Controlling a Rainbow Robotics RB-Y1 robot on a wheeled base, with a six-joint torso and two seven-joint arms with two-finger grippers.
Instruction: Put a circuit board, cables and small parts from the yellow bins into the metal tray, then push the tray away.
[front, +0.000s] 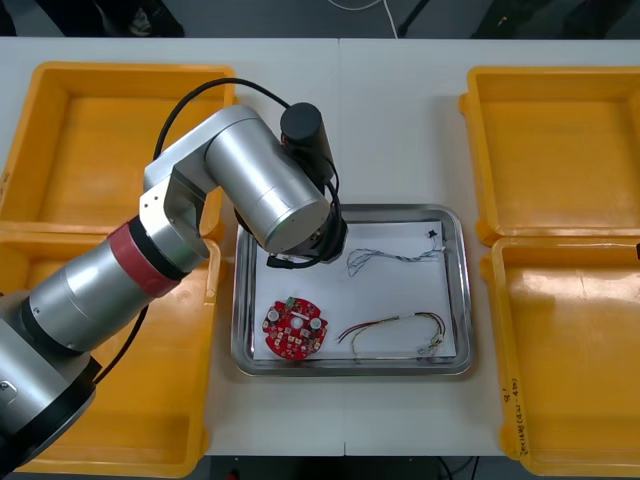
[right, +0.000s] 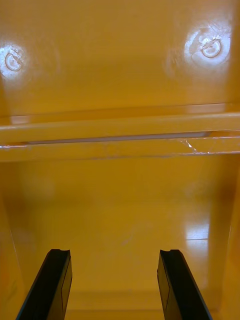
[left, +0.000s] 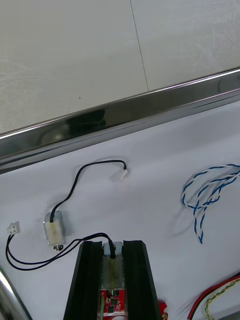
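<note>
One small metal part (left: 114, 267), likely light and slick, pinched by its body in left claw (left: 112, 243) over ten o'clock corner of metal tray (front: 350, 371); right claw (right: 113, 251) open above yellow bin (right: 120, 50).

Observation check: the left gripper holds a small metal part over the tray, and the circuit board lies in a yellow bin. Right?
No. The front view shows the circuit board in the metal tray; the left gripper does hold a small metal part.

Table (front: 390, 120): light, matte top, even lighting. Seam (front: 340, 110) between two panels runs from 12 o'clock toward centre. Floor (front: 250, 18): dark strip beyond the far edge at 12 o'clock, white cord (front: 354, 6) lying there.
</note>
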